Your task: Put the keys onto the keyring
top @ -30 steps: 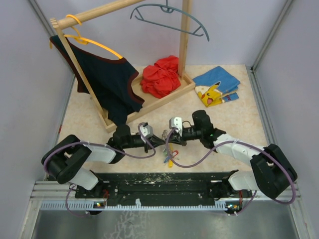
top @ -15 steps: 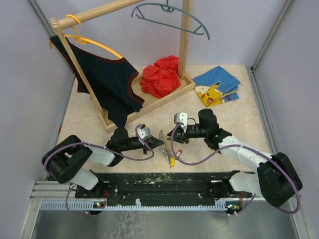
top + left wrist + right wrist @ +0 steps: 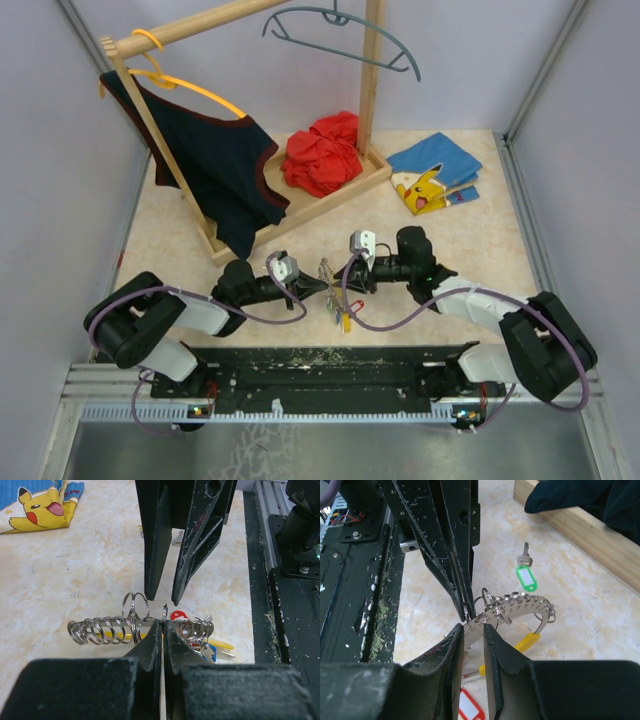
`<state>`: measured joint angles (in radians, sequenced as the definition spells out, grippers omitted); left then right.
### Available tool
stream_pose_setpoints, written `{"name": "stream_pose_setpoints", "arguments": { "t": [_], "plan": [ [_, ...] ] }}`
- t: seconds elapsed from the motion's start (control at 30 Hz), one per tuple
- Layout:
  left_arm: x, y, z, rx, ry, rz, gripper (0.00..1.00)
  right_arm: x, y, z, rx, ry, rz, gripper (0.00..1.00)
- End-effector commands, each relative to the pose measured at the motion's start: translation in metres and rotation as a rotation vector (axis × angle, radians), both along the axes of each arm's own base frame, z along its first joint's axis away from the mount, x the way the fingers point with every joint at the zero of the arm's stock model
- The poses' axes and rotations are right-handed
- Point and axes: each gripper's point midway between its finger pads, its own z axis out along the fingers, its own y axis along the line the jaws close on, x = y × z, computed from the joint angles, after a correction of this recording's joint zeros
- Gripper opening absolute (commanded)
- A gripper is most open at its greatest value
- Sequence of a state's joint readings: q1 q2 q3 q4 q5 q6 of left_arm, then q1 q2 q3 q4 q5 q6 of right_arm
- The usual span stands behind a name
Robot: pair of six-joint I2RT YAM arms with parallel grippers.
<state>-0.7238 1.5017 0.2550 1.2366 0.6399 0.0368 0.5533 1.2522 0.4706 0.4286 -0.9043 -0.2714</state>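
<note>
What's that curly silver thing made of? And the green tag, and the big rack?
The keyring looks like bare metal wire: silvery, shiny, wound in springy loops. The green tag is probably plastic: smooth, bright, with a pale window. The rack looks like unpainted wood: pale tan and matte.

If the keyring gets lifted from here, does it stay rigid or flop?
Probably rigid: the keyring looks like a long wire coil, pinched by the left gripper at one loop only, yet its ends don't sag. The tagged keys bunched at one end should swing. Thin smooth wire may slip in the grip.
</note>
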Motion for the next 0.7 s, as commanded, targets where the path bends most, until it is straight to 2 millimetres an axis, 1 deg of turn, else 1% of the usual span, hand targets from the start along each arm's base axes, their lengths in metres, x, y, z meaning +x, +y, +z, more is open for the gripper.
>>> {"name": "stream_pose_setpoints", "arguments": {
  "t": [0.0, 0.23, 0.43, 0.5, 0.53, 0.57, 0.63, 0.67],
  "plan": [
    [-0.0035, -0.0021, 0.0194, -0.06, -0.052, -0.02, 0.0, 0.0038, 0.009, 0.0168, 0.077, -0.046, 0.041, 0.23],
    [-0.0042, -0.0019, 0.0207, -0.065, -0.055, -0.022, 0.0, 0.0028, 0.013, 0.0116, 0.085, -0.021, 0.07, 0.18],
    [-0.0046, -0.0022, 0.0216, -0.07, -0.054, -0.024, 0.0, 0.0007, 0.0144, 0.013, 0.09, -0.016, 0.093, 0.01],
    [-0.0039, -0.0021, 0.0212, -0.068, -0.054, -0.021, 0.0, -0.0003, 0.0148, 0.0134, 0.083, -0.005, 0.102, 0.0],
    [-0.0036, -0.0022, 0.0206, -0.065, -0.052, -0.02, 0.01, -0.0005, 0.0142, 0.0124, 0.07, 0.001, 0.103, 0.0],
    [-0.0031, -0.0024, 0.0183, -0.057, -0.048, -0.02, 0.05, 0.0, 0.0135, 0.0125, 0.057, 0.001, 0.103, 0.0],
    [-0.0024, -0.0029, 0.0167, -0.047, -0.043, -0.02, 0.15, 0.0005, 0.0116, 0.0147, 0.032, -0.008, 0.098, 0.0],
    [-0.0021, -0.0031, 0.016, -0.044, -0.042, -0.02, 0.18, 0.0008, 0.0103, 0.016, 0.019, -0.014, 0.092, 0.0]
  ]
}}
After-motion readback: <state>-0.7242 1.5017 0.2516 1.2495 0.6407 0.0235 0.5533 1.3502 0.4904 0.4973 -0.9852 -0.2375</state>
